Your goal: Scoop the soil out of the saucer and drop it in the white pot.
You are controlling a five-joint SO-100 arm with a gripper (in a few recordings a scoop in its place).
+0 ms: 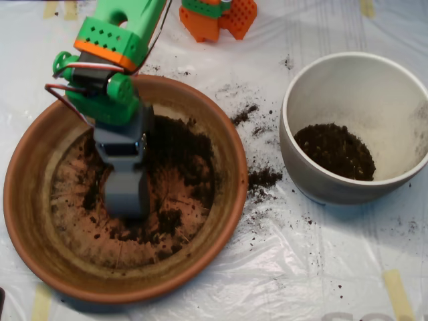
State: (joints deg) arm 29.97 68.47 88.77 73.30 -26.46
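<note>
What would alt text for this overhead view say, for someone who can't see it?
A grey scoop on a green and orange robot arm reaches down into a terracotta saucer scattered with dark soil. To the right, a white pot holds a small heap of soil, with crumbs spilled on the plastic sheet between them.

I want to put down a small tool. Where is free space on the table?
Free: plastic sheet below the white pot, right of the saucer. Crowded: spilled soil between them; the claw occupies the saucer.
</note>
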